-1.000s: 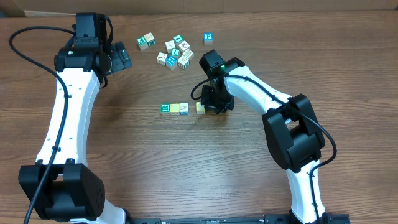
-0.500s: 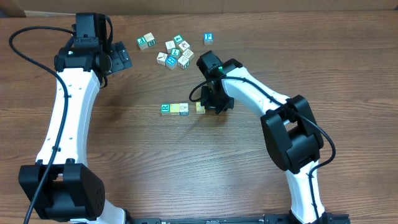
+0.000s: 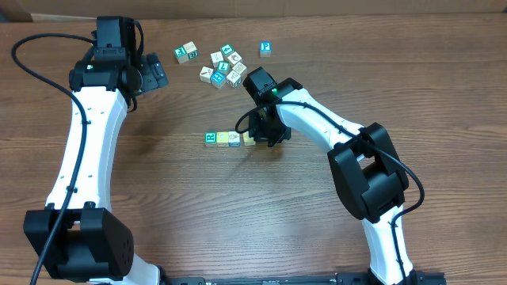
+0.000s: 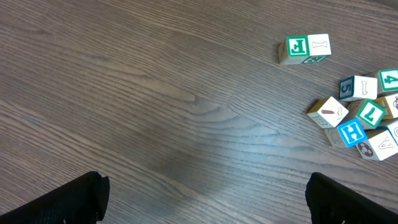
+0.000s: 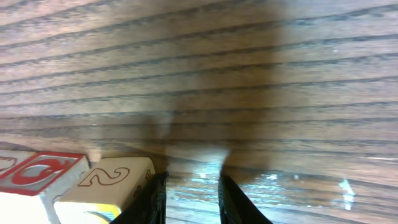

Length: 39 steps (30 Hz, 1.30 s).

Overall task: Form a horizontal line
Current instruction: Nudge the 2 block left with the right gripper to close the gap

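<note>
left claw (image 3: pixel 156 75): jaws spread wide, raised over the table (image 3: pixel 174 206), far-left part
right claw (image 3: pixel 268 133): jaws narrowly apart, low at table's middle

A dark brown table (image 3: pixel 166 214) with long, fine wood grain fills the overhead view. Beyond its far edge runs a paler tan strip (image 3: pixel 356 5). Even light casts soft shadows, and the wood shows a glossy sheen.

The brown wood-grain table (image 3: pixel 158 206) carries a short row of cubes (image 3: pixel 223 138) near its middle, teal-lettered at the left end. The last pale cube (image 3: pixel 249 139), partly hidden, stands just short of its neighbour. Toward the far edge lie a loose cluster of cubes (image 3: pixel 224 67), a touching pair of cubes (image 3: pixel 186 53) and a lone blue cube (image 3: pixel 265 49).
</note>
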{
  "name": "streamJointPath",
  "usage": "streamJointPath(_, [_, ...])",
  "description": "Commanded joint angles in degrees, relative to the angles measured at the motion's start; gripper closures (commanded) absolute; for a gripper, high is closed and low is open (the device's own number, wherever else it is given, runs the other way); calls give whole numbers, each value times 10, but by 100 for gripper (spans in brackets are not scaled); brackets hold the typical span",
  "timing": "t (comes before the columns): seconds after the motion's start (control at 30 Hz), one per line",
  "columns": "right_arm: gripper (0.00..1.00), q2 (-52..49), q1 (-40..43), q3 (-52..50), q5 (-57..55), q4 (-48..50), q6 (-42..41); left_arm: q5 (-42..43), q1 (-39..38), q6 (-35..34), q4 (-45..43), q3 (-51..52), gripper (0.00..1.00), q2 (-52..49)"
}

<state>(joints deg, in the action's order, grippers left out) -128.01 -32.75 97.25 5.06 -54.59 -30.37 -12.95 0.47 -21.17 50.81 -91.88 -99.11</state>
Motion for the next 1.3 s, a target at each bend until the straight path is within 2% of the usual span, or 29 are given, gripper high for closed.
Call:
streamJointPath(0.0, [75,6,-6,-6,15,3,0,-10,-2,2,-1,-1,0,-2])
streamJointPath(0.23, [75,6,-6,-6,15,3,-54,-10,-2,2,-1,-1,0,-2])
streamJointPath(0.6, [75,6,-6,-6,28,3,-73,-10,-2,2,-1,-1,0,-2])
streamJointPath(0.87, [75,6,-6,-6,24,1,-73,-10,-2,2,-1,-1,0,-2])
streamJointPath(1.13, [75,6,-6,-6,-50,12,-72,-10,-2,2,-1,-1,0,-2])
streamJointPath(1.27, [75,6,-6,-6,-50,35,-54,-10,-2,2,-1,-1,0,-2])
